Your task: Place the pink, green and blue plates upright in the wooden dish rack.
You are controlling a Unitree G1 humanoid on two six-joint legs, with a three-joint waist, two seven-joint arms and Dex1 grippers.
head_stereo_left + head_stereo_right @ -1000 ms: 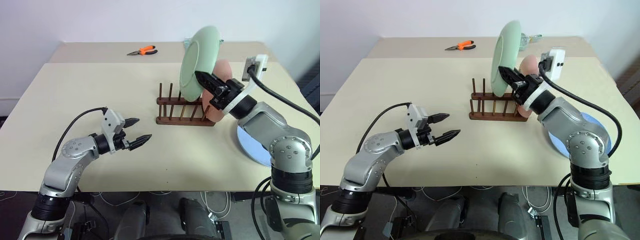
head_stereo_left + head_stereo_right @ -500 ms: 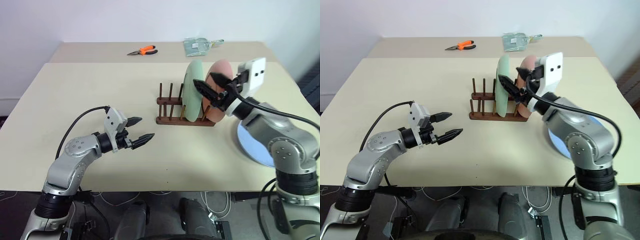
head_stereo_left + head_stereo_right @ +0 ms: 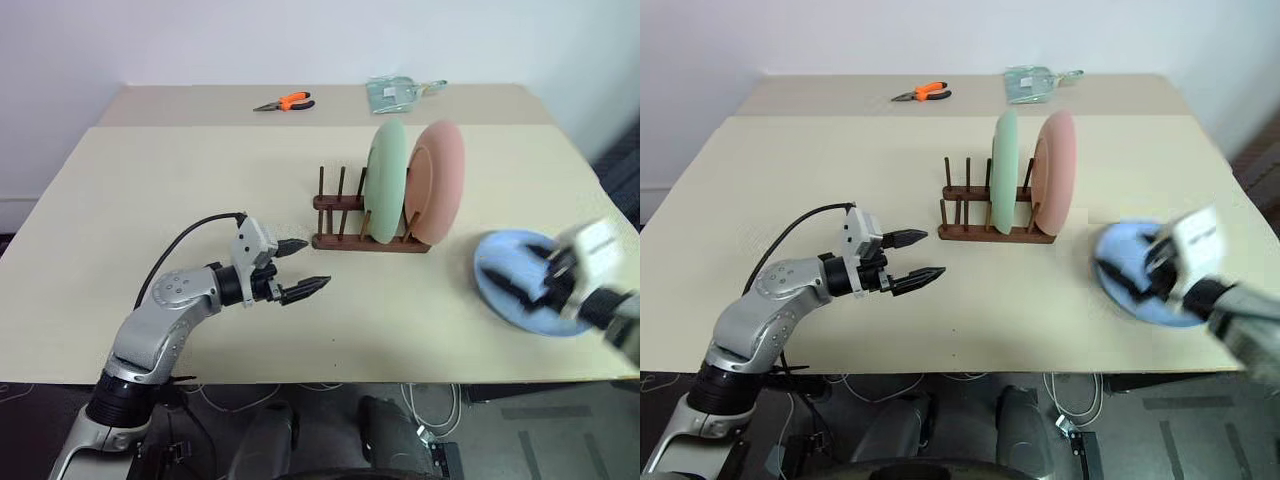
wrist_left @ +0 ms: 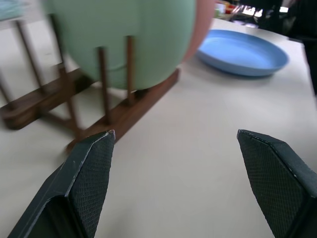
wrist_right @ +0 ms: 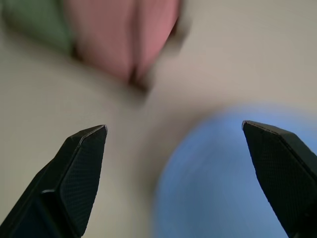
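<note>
Standing upright in the wooden dish rack near the table's middle: green plate in a slot toward the right end, pink plate just right of it in the last slot, the two close side by side. Lying flat on the table, well to the right of the rack and nearer: blue plate. Hovering over that plate's right part, blurred: right gripper, jaws spread wide and holding nothing; in the right wrist view the blue disc sits between and beyond the two fingers, the pink plate's lower edge farther off. Left of the rack and nearer, above bare tabletop: left gripper, pointing right toward the rack, jaws wide apart and empty; in the left wrist view the rack's near rail and the green plate appear ahead of the fingers, apart from them, blue plate farther right. Far side of the table: orange-handled pliers left, a clear plastic bag right.
</note>
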